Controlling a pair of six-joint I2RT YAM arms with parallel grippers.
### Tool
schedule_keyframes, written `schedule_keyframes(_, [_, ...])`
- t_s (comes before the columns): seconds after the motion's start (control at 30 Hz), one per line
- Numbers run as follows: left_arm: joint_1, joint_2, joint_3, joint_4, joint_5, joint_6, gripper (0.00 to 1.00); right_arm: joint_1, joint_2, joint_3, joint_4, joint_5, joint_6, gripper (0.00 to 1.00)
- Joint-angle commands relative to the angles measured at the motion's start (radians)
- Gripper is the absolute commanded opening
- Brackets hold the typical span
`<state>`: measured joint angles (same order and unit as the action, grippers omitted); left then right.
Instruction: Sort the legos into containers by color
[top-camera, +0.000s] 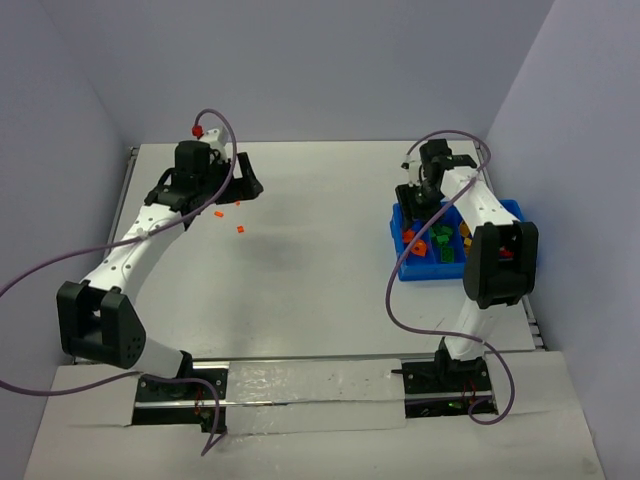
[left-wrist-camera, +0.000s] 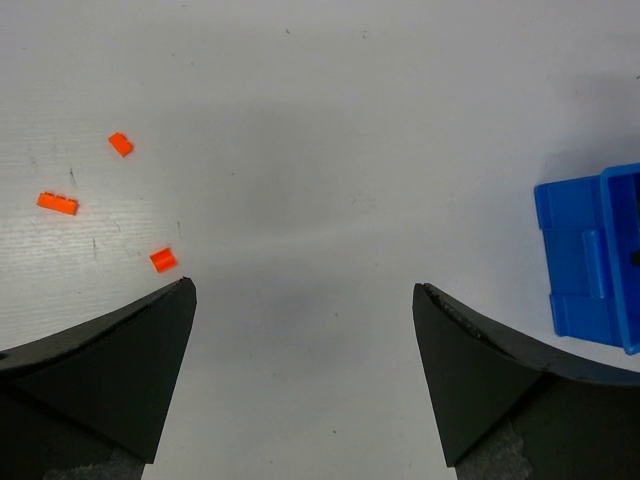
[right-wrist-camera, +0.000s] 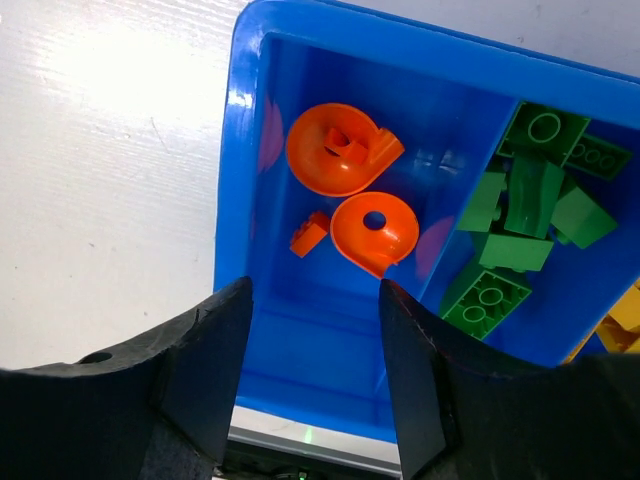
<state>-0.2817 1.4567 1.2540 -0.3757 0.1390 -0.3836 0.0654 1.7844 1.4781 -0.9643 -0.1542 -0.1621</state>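
Right gripper: jaws parted partway with nothing between them. It hangs over the orange compartment of the blue bin, fingers well back from its near wall.
Left gripper: spread wide and empty, poised above bare table.
Sorted: two small orange bricks and two round orange pieces lie in that compartment. Green bricks fill the next one, at 3 o'clock in the right wrist view. A sliver of yellow pieces shows at 4 o'clock.
Unsorted: three loose orange bricks lie on the table, at 9 to 10 o'clock in the left wrist view. The nearest brick sits just outside the left fingertip.
Risk, right: a sideways pull-out could hook a finger on the bin wall and shove or tip the light bin, mixing colours. A straight lift first looks safer.
Risk, left: closing from here would likely miss the nearest brick, or the finger's outer face could flick it away. Pieces this tiny probably skid easily.
Edges: in the top view the bin sits at 3 o'clock of the table, close to the right edge and the side wall, with little room beyond it.
Open room: a broad bare stretch runs between the loose orange bricks and the bin, with nothing standing in it.
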Motion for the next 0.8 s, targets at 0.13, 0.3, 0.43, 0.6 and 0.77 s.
schedule_keyframes(0.13, [-0.002,0.111,0.026,-0.088,0.001,0.247,0.87,0.022,-0.084,0.078,-0.04,-0.107,-0.011,0.7])
schedule_keyframes(0.3, [-0.002,0.26,0.016,-0.078,-0.138,0.276,0.78,0.06,-0.127,0.089,-0.041,-0.126,0.016,0.88])
schedule_keyframes(0.43, [-0.002,0.356,0.065,-0.085,-0.209,0.197,0.75,0.083,-0.152,0.069,-0.026,-0.122,0.046,1.0])
schedule_keyframes(0.6, [-0.011,0.443,0.131,-0.102,-0.288,0.056,0.73,0.086,-0.164,0.059,-0.005,-0.123,0.08,1.0])
schedule_keyframes(0.77, [-0.017,0.52,0.176,-0.13,-0.349,0.017,0.67,0.087,-0.167,0.046,0.006,-0.128,0.088,1.0])
